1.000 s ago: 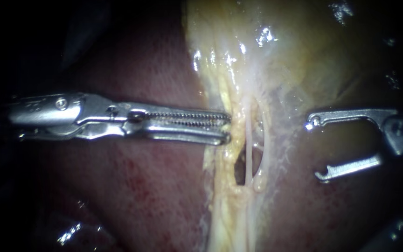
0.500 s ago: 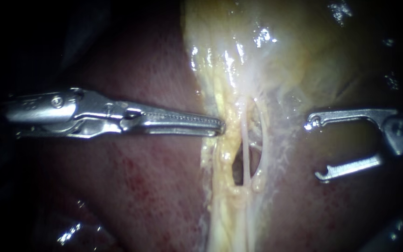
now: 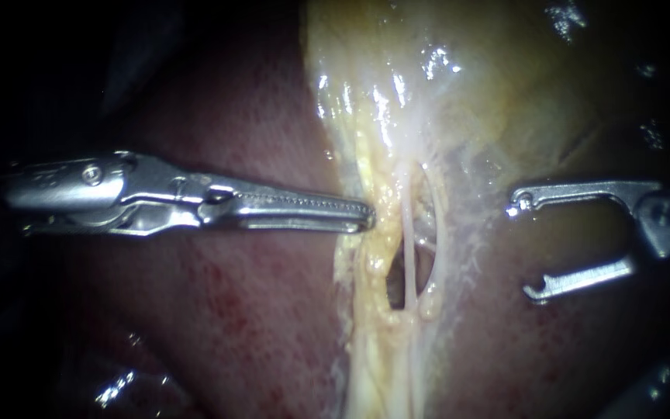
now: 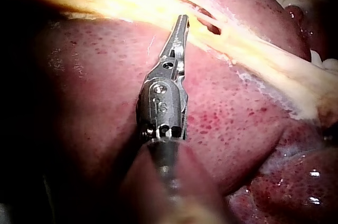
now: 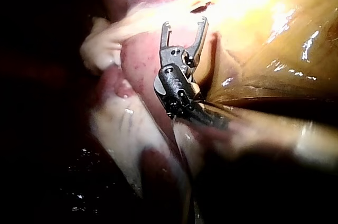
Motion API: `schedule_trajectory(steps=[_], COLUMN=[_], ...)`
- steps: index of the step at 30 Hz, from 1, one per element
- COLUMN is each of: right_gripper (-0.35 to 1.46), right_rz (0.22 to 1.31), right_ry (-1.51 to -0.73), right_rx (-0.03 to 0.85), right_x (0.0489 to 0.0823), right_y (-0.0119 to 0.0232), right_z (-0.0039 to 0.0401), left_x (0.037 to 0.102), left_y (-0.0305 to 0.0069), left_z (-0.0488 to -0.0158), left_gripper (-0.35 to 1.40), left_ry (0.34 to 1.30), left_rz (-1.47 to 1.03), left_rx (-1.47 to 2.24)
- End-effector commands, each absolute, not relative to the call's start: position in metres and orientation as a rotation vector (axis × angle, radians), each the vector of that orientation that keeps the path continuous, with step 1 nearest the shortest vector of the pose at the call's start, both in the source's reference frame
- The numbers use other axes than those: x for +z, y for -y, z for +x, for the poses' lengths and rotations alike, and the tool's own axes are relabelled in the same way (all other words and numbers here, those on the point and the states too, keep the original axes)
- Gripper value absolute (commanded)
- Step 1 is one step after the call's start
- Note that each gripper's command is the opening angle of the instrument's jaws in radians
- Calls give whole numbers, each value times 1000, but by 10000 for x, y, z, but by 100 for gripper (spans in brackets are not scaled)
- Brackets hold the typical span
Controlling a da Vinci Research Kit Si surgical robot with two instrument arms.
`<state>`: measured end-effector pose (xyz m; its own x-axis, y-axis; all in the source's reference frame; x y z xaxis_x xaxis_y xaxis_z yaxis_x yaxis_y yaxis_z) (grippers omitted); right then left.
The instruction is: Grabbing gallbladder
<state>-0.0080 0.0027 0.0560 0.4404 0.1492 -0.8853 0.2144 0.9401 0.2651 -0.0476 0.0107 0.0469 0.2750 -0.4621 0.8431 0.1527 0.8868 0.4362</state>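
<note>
Liver (image 3: 257,326) all around, left instrument (image 3: 367,217) at 9 o'clock, tool clenched at the fringe of the gallbladder (image 3: 498,85), right instrument (image 3: 523,250) at 3, tool gaping empty, shafts lost in dark.

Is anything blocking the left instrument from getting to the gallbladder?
Nothing visible stands in the way. The left instrument, jaws shut, has its tip at the edge of the pale yellow tissue just under the gallbladder. The right instrument is open on the far side.
</note>
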Motion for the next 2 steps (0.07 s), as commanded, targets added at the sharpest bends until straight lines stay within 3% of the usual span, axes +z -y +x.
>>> schedule_trajectory(steps=[1, 2], right_gripper=[57, 57], right_rz=[365, 365], right_ry=[-1121, -1121], right_rx=[-42, -42], right_x=[560, 560], right_y=[-27, -27], right_z=[-80, -80], left_x=[469, 469], left_y=[-107, -107], left_z=[-476, -476], left_gripper=[-35, -35], left_ry=[1228, 1228], left_rz=[292, 292], left_rx=[-421, -421])
